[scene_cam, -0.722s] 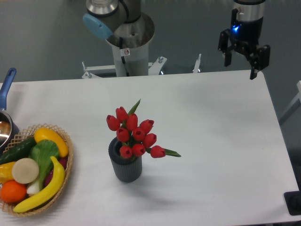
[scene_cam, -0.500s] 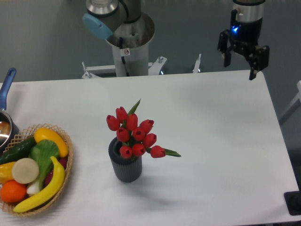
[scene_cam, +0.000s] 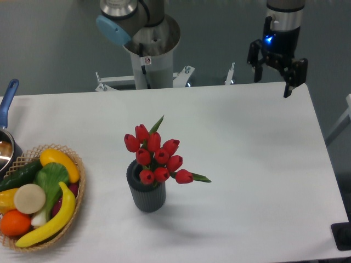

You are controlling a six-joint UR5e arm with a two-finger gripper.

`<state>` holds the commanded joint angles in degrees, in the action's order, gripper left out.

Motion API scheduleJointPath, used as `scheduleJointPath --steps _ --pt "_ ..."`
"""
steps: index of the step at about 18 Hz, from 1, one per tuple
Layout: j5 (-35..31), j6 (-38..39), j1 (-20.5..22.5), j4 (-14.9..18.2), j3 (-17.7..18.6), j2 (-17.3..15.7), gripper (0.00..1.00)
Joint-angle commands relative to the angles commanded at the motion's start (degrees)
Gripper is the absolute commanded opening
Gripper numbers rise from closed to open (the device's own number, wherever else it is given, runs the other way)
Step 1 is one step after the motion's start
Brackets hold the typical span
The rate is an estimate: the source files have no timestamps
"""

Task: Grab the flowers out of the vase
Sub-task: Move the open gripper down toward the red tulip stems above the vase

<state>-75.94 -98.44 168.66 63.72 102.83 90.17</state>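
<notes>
The jaws of the gripper (scene_cam: 271, 76) stood spread wide and held nothing, poised above the far right edge of the surface (scene_cam: 247, 164), well apart from the flowers (scene_cam: 157, 156). These sat in the vase (scene_cam: 145, 192) near the middle: one vase, about nine red buds. A low or off-centre grasp could tip the vase or slip off the thin stems.

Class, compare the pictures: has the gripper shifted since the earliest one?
Yes. The gripper has drifted left, and slightly down in the picture, measured against the table's far right corner. Its fingers are spread, and the flowers sit untouched.
</notes>
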Motion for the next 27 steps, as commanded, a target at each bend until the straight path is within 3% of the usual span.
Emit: scheduleJointPath --steps 3,8,11,16,22,27 --pt "3.15 1.06 0.0 -1.57 2.54 0.09 1.0" --pt "9.22 1.15 -0.7 -10.71 10.01 0.35 1.0" --pt "10.98 4.73 -2.01 -10.9 10.29 0.88 1.0" --pt "24.94 8.62 -3.86 -11.16 9.94 5.53 1.0" --pt "35.05 9.06 -6.33 -11.16 9.67 10.19 1.0" --pt "45.34 12.3 -8.35 -11.16 10.72 10.64 1.0"
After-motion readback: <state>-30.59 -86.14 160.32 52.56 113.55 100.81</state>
